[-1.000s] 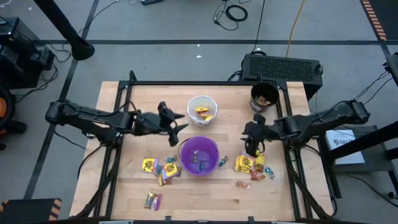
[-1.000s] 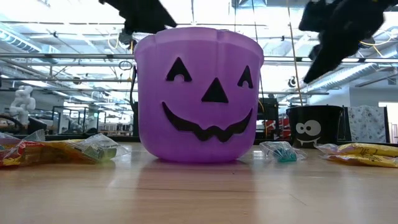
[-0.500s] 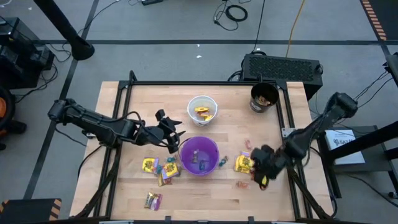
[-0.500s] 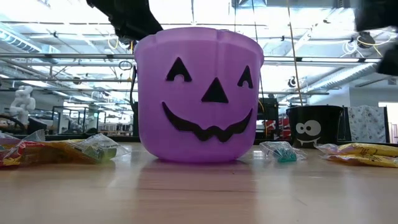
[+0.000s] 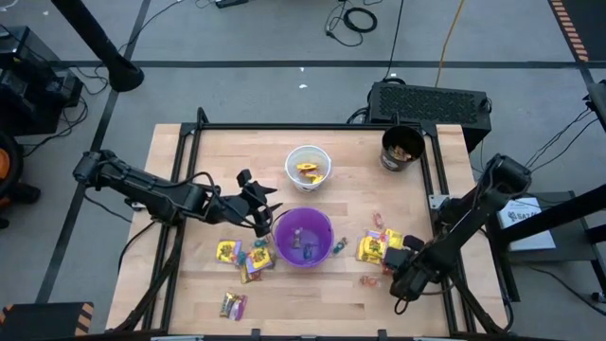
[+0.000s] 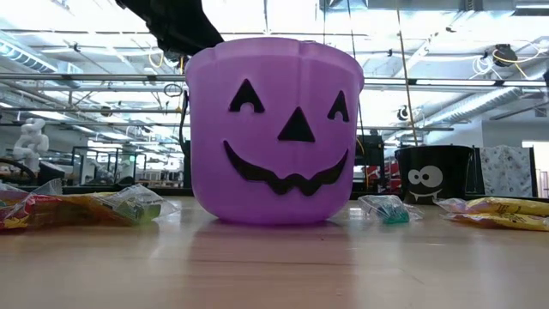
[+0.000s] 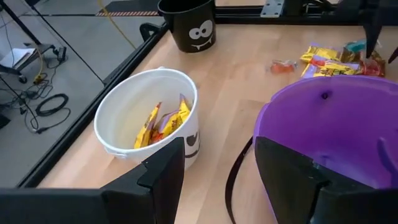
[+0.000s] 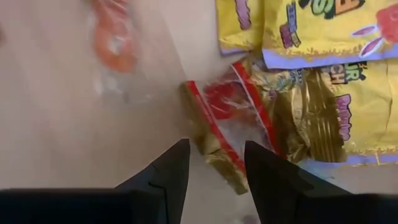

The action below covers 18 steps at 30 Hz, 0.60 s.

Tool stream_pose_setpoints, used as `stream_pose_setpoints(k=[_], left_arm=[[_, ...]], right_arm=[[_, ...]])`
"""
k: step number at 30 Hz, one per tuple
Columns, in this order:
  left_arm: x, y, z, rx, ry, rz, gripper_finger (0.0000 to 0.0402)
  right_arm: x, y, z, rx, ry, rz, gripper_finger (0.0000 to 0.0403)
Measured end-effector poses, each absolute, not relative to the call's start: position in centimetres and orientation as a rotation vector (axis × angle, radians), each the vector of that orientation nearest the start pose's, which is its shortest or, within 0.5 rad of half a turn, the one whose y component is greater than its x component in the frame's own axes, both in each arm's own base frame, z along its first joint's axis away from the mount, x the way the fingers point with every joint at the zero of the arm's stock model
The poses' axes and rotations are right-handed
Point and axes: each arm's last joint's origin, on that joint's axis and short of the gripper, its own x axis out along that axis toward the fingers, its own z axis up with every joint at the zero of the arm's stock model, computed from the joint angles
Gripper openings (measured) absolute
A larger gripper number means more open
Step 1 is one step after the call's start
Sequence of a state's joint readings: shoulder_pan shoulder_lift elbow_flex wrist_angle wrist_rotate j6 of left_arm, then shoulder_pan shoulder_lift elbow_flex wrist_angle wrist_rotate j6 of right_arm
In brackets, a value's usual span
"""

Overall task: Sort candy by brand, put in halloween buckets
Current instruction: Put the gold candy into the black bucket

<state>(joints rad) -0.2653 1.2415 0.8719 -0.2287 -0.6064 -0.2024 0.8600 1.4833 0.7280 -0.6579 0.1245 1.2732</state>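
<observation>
The purple bucket (image 5: 303, 237) stands mid-table with a few sweets inside. Beyond it, the white bucket (image 5: 308, 166) holds yellow packets, and the black bucket (image 5: 401, 147) sits at the far right. Candy lies in one pile (image 5: 244, 256) to the left of the purple bucket and another pile (image 5: 381, 250) to its right. My left gripper (image 7: 217, 174) is open, just left of the purple bucket's rim (image 7: 292, 99). My right gripper (image 8: 214, 168) is open over a red-and-gold wrapped sweet (image 8: 230, 115) at the near edge of the right pile, beside yellow packets (image 8: 311, 37).
A black box with a ridged top (image 5: 431, 99) sits beyond the table's far right corner. A black frame rail (image 5: 312, 126) runs along the far edge. One stray packet (image 5: 232, 305) lies near the near-left edge, and an orange sweet (image 8: 115, 37) lies by the right pile.
My right gripper has swung from beside the black bucket's near side toward the table's near edge and dropped low over the right candy pile. My left gripper has moved a little toward the near edge, closer to the purple bucket's left rim.
</observation>
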Motion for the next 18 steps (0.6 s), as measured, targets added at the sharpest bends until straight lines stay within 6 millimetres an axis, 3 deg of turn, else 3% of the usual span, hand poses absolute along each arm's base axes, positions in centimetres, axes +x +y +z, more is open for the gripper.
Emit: stream_pose_setpoints(k=[7,18], left_arm=[[25.6,-5.8,26.8,0.023,0.540,0.250,0.0203],[25.4,-5.8,26.4,0.028,0.584,0.226,0.0203]], right_arm=[[15.6,17.7,13.1,0.324,1.427,-0.277,0.0140],[15.4,17.6,14.3,0.361,1.428,-0.216,0.0007]])
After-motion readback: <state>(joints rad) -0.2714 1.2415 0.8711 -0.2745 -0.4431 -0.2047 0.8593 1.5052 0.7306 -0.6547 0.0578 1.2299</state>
